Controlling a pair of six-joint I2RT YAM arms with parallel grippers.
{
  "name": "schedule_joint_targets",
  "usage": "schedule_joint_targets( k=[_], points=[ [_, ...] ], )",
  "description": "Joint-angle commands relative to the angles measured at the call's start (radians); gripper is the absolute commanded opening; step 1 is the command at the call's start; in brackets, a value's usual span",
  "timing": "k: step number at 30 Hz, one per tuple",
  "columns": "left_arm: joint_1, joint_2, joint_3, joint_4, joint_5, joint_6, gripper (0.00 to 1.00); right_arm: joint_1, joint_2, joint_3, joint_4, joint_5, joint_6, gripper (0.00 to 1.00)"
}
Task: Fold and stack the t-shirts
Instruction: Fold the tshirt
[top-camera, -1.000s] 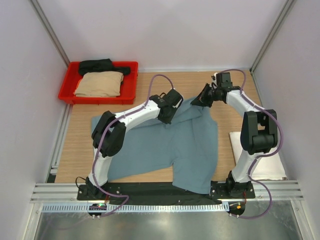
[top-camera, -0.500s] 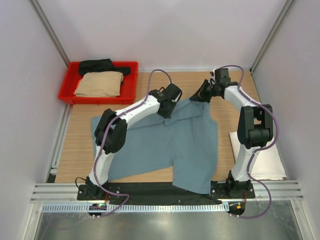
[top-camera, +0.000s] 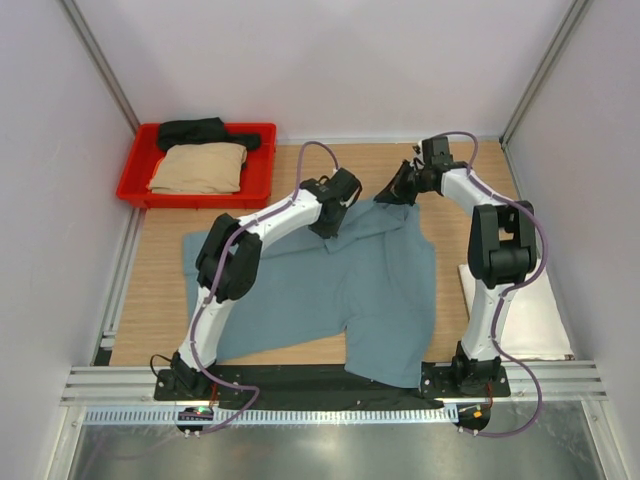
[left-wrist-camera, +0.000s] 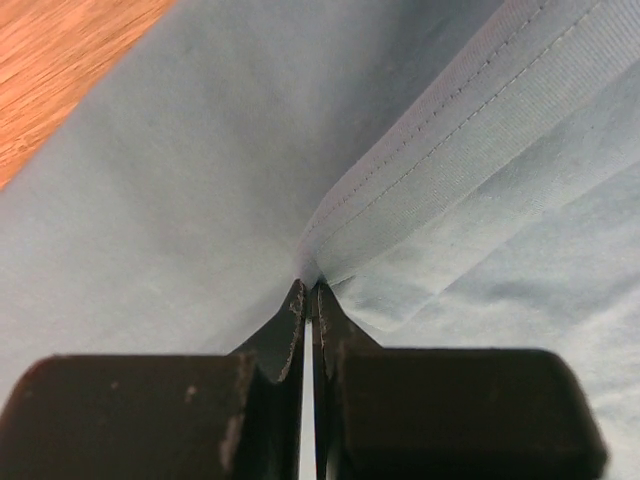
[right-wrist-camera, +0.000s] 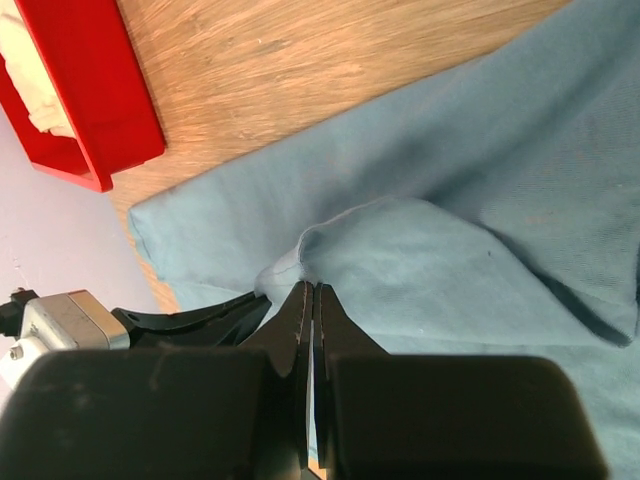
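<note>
The dusty teal-blue t-shirt lies spread on the wooden table, its far part lifted and creased. My left gripper is shut on a hemmed edge of it near the far middle. My right gripper is shut on a pinched fold of the same shirt at its far right corner. A folded tan t-shirt and a black t-shirt lie in the red tray. A folded white t-shirt lies at the right edge, partly hidden by my right arm.
The red tray stands at the far left corner and also shows in the right wrist view. Bare wood lies left of the teal shirt. Grey walls close in the table on three sides. The arm bases stand at the near edge.
Both grippers moved toward the far left, dragging the shirt's far edge with them. The right arm's elbow swung left. The shirt's upper right part has bunched up more.
</note>
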Motion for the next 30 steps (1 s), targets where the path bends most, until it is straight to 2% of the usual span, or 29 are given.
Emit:
schedule_joint_targets(
  k=[1, 3, 4, 5, 6, 9, 11, 14, 21, 25, 28, 30],
  points=[
    [0.012, 0.015, 0.052, -0.062, -0.042, -0.018, 0.00, 0.001, 0.003, 0.050, 0.010, 0.002, 0.011, 0.03],
    [0.014, 0.034, 0.081, -0.087, -0.064, -0.024, 0.00, 0.005, 0.011, 0.053, 0.010, -0.001, 0.011, 0.06],
    [0.014, 0.043, 0.093, -0.096, -0.072, -0.030, 0.05, 0.008, 0.017, 0.056, 0.010, -0.004, 0.007, 0.09],
    [0.017, 0.054, 0.119, -0.120, -0.076, -0.039, 0.10, 0.010, 0.019, 0.061, 0.004, -0.003, 0.004, 0.21],
    [0.017, 0.058, 0.132, -0.133, -0.099, -0.046, 0.14, 0.008, 0.019, 0.062, -0.004, 0.005, -0.001, 0.29],
    [0.021, 0.055, 0.173, -0.188, -0.136, -0.072, 0.19, 0.007, -0.017, 0.076, -0.081, 0.087, -0.080, 0.42],
    [0.027, 0.037, 0.170, -0.196, -0.138, -0.078, 0.29, 0.007, -0.055, 0.056, -0.111, 0.132, -0.137, 0.50],
    [0.037, -0.005, 0.143, -0.174, -0.105, -0.079, 0.35, 0.007, -0.075, 0.004, -0.126, 0.169, -0.189, 0.52],
    [0.040, -0.046, 0.078, -0.133, 0.019, -0.095, 0.30, 0.007, -0.121, -0.083, -0.125, 0.247, -0.225, 0.51],
    [0.040, -0.054, 0.041, -0.121, 0.060, -0.112, 0.21, 0.004, -0.126, -0.109, -0.109, 0.258, -0.213, 0.46],
    [0.040, -0.064, 0.011, -0.082, 0.117, -0.112, 0.17, -0.002, -0.120, -0.117, -0.096, 0.264, -0.210, 0.29],
    [0.040, -0.068, 0.008, -0.058, 0.174, -0.119, 0.16, -0.004, -0.115, -0.111, -0.097, 0.263, -0.211, 0.24]
  ],
)
